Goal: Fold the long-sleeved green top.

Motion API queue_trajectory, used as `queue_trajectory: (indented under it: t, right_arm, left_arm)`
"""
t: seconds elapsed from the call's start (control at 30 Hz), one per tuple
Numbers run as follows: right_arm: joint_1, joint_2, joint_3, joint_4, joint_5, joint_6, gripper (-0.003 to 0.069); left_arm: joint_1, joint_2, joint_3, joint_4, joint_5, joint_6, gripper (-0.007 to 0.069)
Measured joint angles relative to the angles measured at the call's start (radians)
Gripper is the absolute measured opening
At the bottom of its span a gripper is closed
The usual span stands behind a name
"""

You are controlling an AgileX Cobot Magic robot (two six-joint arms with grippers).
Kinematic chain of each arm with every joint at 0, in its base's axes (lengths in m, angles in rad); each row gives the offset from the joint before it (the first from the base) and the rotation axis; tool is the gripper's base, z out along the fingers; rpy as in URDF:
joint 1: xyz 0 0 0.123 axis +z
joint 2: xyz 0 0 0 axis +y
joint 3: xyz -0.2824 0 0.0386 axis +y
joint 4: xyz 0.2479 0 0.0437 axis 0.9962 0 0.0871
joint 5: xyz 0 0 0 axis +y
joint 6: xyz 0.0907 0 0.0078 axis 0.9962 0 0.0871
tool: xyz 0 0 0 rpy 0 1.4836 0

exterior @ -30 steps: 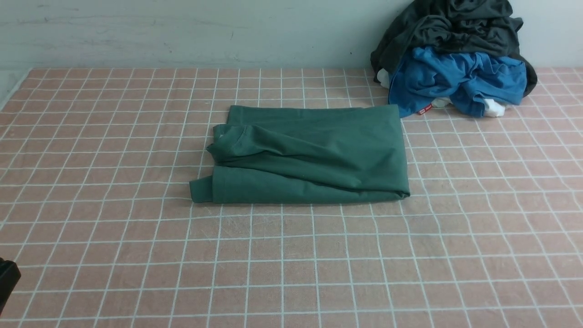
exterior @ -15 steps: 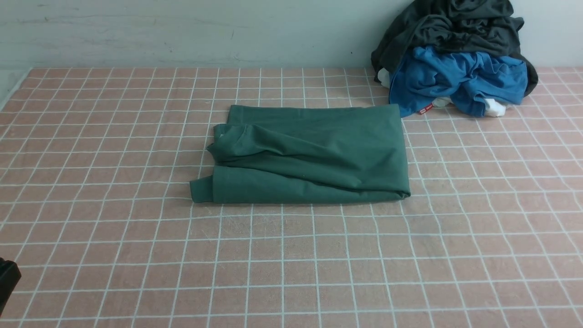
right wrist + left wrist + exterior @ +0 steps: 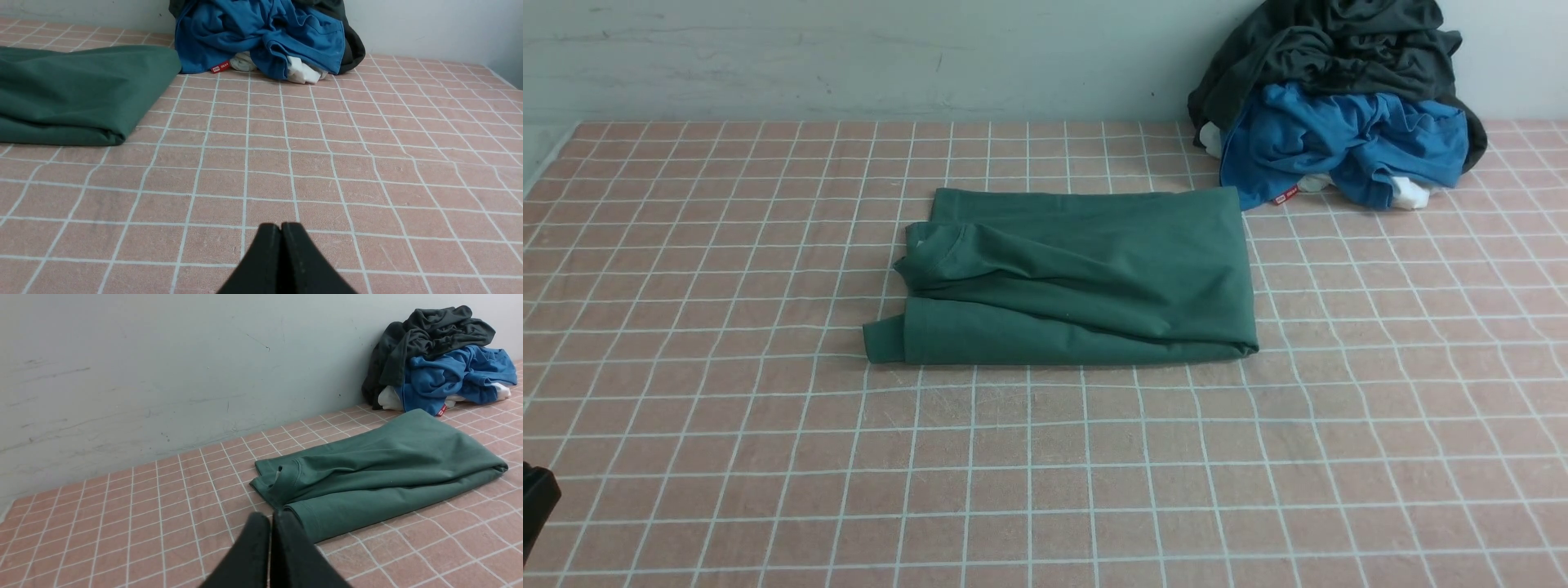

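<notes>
The green long-sleeved top [image 3: 1078, 278] lies folded into a thick rectangle in the middle of the checked table. Its crew neck and a ribbed cuff point left. In the left wrist view the top [image 3: 380, 465] lies just beyond my left gripper [image 3: 270, 516], which is shut with nothing between its fingers. My right gripper [image 3: 281, 226] is shut and empty too, low over bare cloth, with the top [image 3: 69, 90] well off to one side. In the front view only a dark corner of the left arm [image 3: 535, 502] shows at the lower left edge; the right arm is out of view.
A heap of clothes sits against the back wall at the far right: a dark grey-black garment [image 3: 1331, 49] on top of a bright blue one [image 3: 1347, 147], with white fabric beneath. The pink checked tablecloth [image 3: 1045, 474] covers the table. A pale wall runs along the back.
</notes>
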Motion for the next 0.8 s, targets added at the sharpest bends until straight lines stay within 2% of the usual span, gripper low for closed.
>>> queue_trajectory:
  t: [0.37,0.5,0.67,0.8]
  right_arm:
    - [0.000,0.000,0.000,0.000,0.000,0.001,-0.0010]
    - [0.000,0.000,0.000,0.000,0.000,0.001,-0.0010]
    - [-0.001,0.000,0.000,0.000,0.000,0.001,-0.0010]
    - [-0.001,0.000,0.000,-0.001,0.000,0.001,-0.0010]
  left_arm:
    - [0.002,-0.012,0.001,0.000,0.001,0.000,-0.0003]
    - [0.019,-0.029,0.043,0.081,-0.024,-0.005,-0.0003]
    - [0.063,-0.030,0.197,0.144,-0.088,-0.086,-0.0003]
    - [0.084,-0.030,0.262,0.161,-0.056,-0.126,-0.0003]
